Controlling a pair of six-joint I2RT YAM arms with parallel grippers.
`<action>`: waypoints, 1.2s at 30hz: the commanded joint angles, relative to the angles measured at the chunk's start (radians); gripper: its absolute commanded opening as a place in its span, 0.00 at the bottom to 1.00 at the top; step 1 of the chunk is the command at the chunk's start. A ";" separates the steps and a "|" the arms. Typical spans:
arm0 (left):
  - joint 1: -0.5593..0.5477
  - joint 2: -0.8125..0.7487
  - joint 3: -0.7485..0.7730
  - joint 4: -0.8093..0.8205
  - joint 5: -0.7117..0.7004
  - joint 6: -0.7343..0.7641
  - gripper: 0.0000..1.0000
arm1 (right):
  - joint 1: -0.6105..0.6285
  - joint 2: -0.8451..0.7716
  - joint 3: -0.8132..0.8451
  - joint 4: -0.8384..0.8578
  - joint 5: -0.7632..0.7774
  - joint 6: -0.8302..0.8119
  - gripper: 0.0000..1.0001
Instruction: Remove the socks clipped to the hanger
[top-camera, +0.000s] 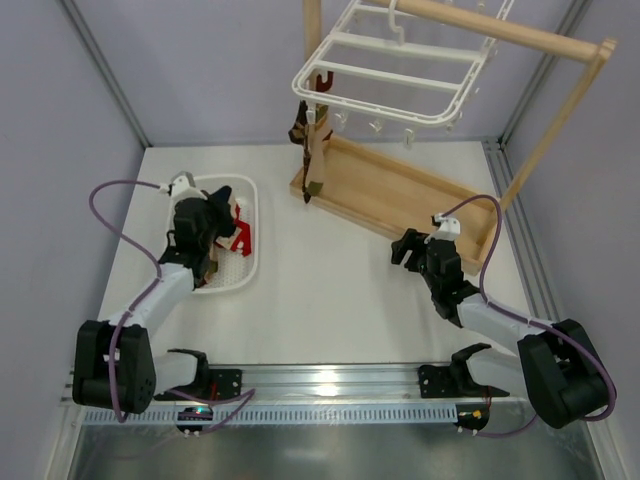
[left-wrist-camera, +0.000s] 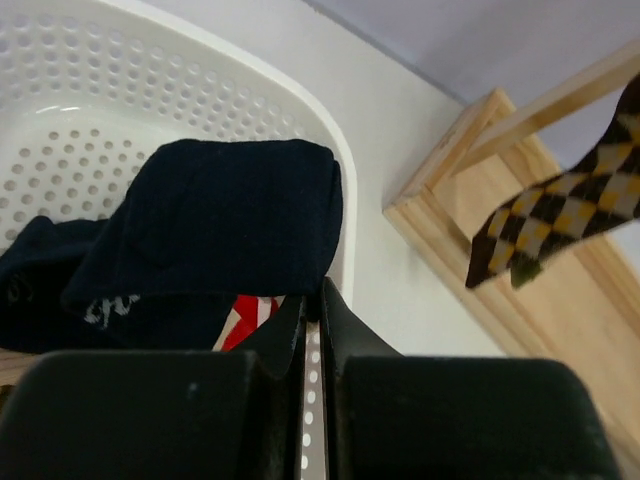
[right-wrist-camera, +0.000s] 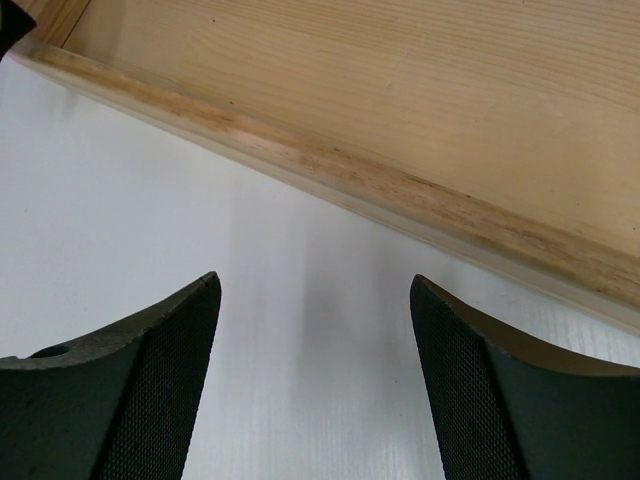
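The white hanger (top-camera: 390, 70) hangs from the wooden rail at the top. A brown-black argyle sock (top-camera: 312, 150) is clipped at its left corner and hangs down; it also shows in the left wrist view (left-wrist-camera: 570, 200). My left gripper (top-camera: 213, 225) is over the white basket (top-camera: 252, 200), its jaws nearly together on the edge of a dark navy sock (left-wrist-camera: 230, 220); it also shows in the left wrist view (left-wrist-camera: 312, 295). A red sock (top-camera: 241, 236) and a red-striped cream sock (left-wrist-camera: 245, 315) lie in the basket. My right gripper (top-camera: 405, 245) is open and empty, low over the table; it also shows in the right wrist view (right-wrist-camera: 315, 290).
The wooden stand's tray base (top-camera: 400, 195) lies just beyond my right gripper and shows in the right wrist view (right-wrist-camera: 400, 100). Its slanted post (top-camera: 550, 125) rises at the right. Grey walls close in the table on three sides.
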 joint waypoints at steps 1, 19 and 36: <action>-0.041 0.025 0.004 -0.009 -0.071 0.104 0.00 | -0.006 -0.009 -0.008 0.070 -0.005 0.021 0.77; -0.045 -0.125 -0.039 -0.129 -0.273 0.112 1.00 | -0.006 -0.021 -0.015 0.059 0.001 0.029 0.77; -0.310 -0.009 0.025 0.199 -0.149 0.184 1.00 | -0.006 0.028 -0.023 0.139 -0.054 0.053 0.77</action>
